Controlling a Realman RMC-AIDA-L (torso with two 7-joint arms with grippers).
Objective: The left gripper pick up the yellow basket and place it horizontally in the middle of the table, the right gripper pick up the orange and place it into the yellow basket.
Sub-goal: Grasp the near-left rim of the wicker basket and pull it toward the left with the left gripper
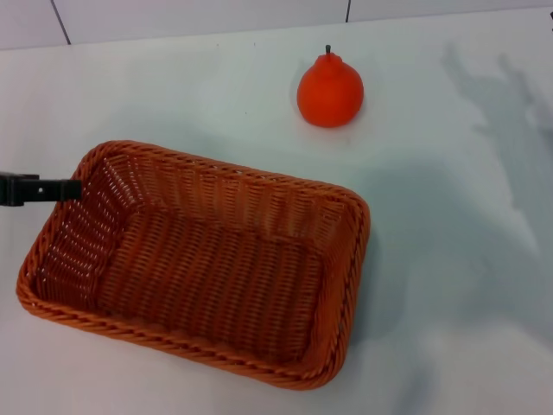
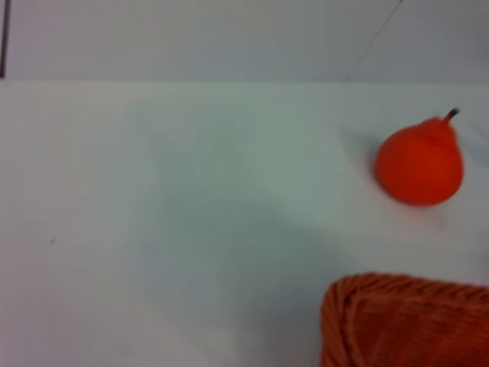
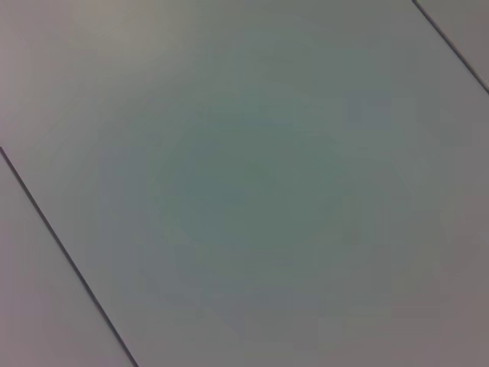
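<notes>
On the white table (image 1: 449, 259): wicker basket (image 1: 199, 259) lying lengthwise toward the near left corner, orange (image 1: 330, 89) upright beyond it toward the far edge, left claw (image 1: 65, 189) at the basket's left rim, spread or pinched impossible to tell.

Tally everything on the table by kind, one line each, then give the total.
Wicker basket: 1, the yellow basket, empty.
Fruit: 1, the orange, on the table beyond the basket.
Total: 2.
Not counted: the left gripper, at the basket's left rim.
</notes>
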